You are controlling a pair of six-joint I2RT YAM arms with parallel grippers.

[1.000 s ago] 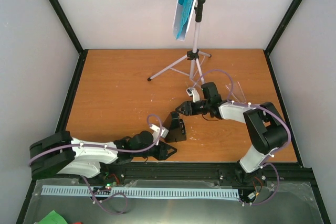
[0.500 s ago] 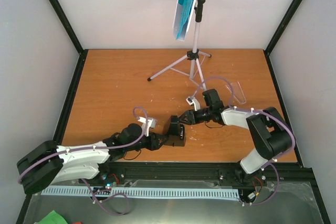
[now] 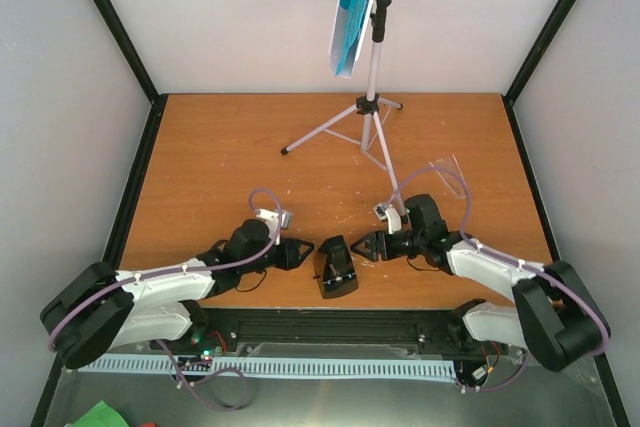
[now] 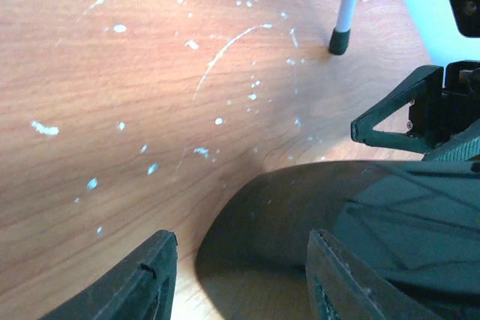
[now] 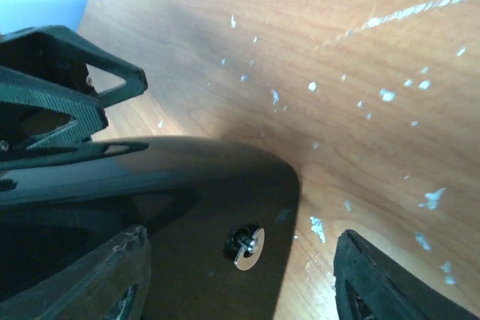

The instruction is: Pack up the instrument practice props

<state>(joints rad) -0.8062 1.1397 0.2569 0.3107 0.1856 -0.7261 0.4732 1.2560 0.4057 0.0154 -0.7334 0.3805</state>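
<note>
The left pincer (image 3: 297,254) has its two dark fingers (image 4: 142,282) apart, gripping nothing. Its tips stop just short of the left side of the metronome (image 3: 336,269). The right pincer (image 3: 370,247) is also spread and holds nothing. Its tips are near the metronome's right side, and a strip of bare wood shows between the metronome and one finger (image 5: 382,282). The two pincers face each other across it.

The one metronome is a small black pyramid with a smooth, glossy shell. It sits on the table (image 3: 220,167) near the front edge. The right wrist view shows a small silver metal knob (image 5: 244,245) on one face. No brand or lettering can be read on it.

The table is orange-brown wood grain, flecked with white chips and thin scratches.

Farther back there is one music stand (image 3: 375,57), a thin grey pole on three spread legs. One leg ends in a dark rubber foot (image 4: 339,39). The stand's tray is at the top, seen edge-on, with cyan pages (image 3: 350,17) resting against it. How many pages there are cannot be told, and no print can be made out.

A clear plastic piece (image 3: 452,172) lies on the table to the right of the stand's legs.
</note>
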